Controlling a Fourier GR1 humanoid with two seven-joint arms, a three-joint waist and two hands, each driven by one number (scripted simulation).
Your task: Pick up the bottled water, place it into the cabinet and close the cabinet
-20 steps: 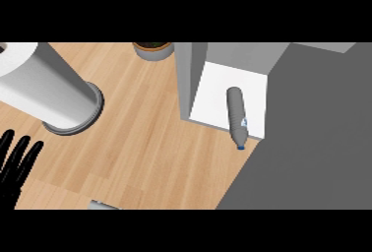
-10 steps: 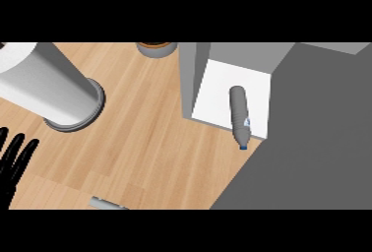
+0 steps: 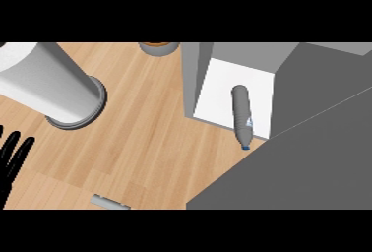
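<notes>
Well to the right of the straight, empty fingers of the left hand (image 3: 11,167), the bottled water (image 3: 242,114) lies on its side in the cabinet (image 3: 218,88), cap end overhanging the front edge, so closing the cabinet could jam against it.

A light wooden desk (image 3: 145,142) with plank grain fills the left and middle. A grey cabinet (image 3: 190,78), its white inside showing, stands at the right, and a tall white-and-grey cylinder (image 3: 51,83) at the left.
</notes>
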